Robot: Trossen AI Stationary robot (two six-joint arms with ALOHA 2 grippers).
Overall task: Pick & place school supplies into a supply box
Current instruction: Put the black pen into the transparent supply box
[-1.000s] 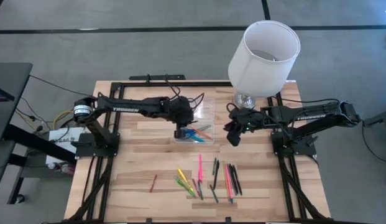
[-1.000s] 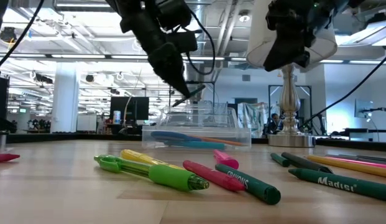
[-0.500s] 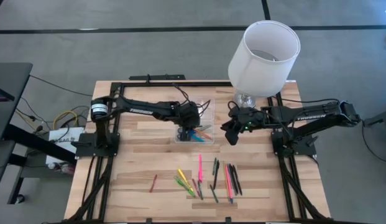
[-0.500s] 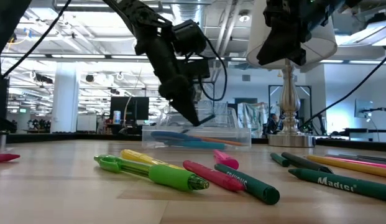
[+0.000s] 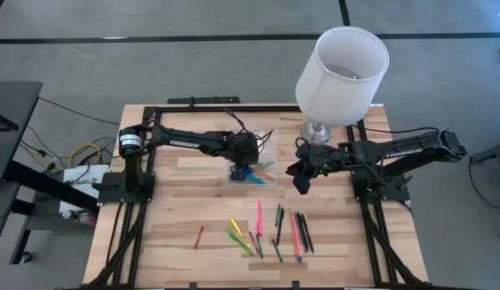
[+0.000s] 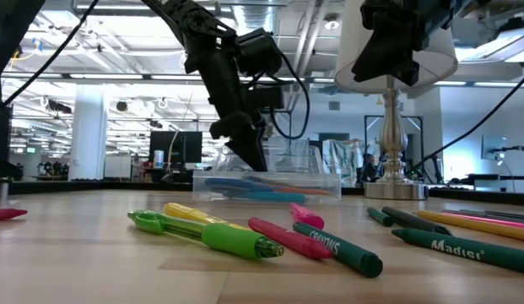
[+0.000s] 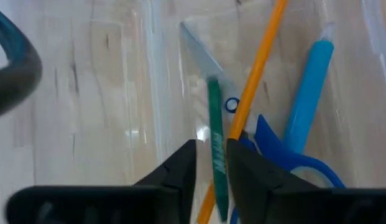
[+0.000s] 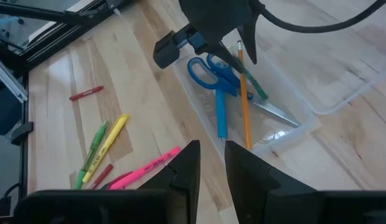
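the left pincer point(image 7: 211, 163) has dipped into the supply box point(image 5: 270, 179), fingers parted around a green pencil point(image 7: 215, 143); roughly a dozen supplies wait at six o'clock.

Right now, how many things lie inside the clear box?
4: blue scissors, a blue pen, an orange pencil and a green pencil at the left tool. More may hide under the arm.

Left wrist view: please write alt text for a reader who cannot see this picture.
The left gripper hangs low over the clear supply box, a green pen between its slightly parted fingers. An orange pencil, a blue marker and blue-handled scissors lie inside.
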